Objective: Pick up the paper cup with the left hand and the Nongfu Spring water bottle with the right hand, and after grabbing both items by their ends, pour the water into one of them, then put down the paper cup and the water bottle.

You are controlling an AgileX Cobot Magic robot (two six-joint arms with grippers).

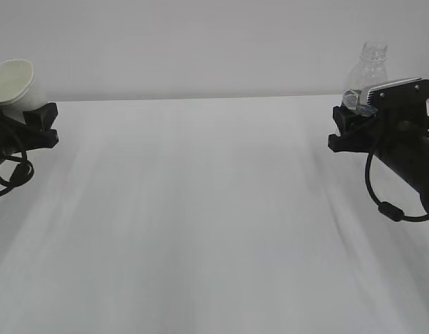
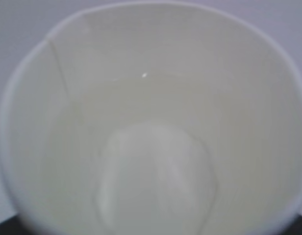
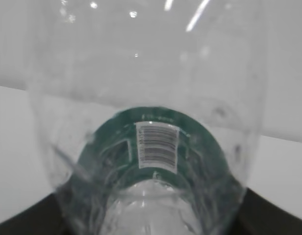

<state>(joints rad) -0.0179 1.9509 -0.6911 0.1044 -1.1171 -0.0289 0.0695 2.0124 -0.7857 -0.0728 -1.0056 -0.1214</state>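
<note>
the table (image 1: 214, 229) was a plain white surface that ran the full width of the exterior view. its far edge met a pale wall (image 1: 200, 42). faint lengthwise streaks of light and shade crossed the top.

Clear bottle filling the right wrist camera

The Nongfu Spring water bottle (image 3: 151, 98) stands close up, its ribbed clear wall catching glints; a dark green label band (image 3: 116, 147) with a white barcode (image 3: 157, 147) shows low down, above the white table (image 3: 18, 147).
</note>
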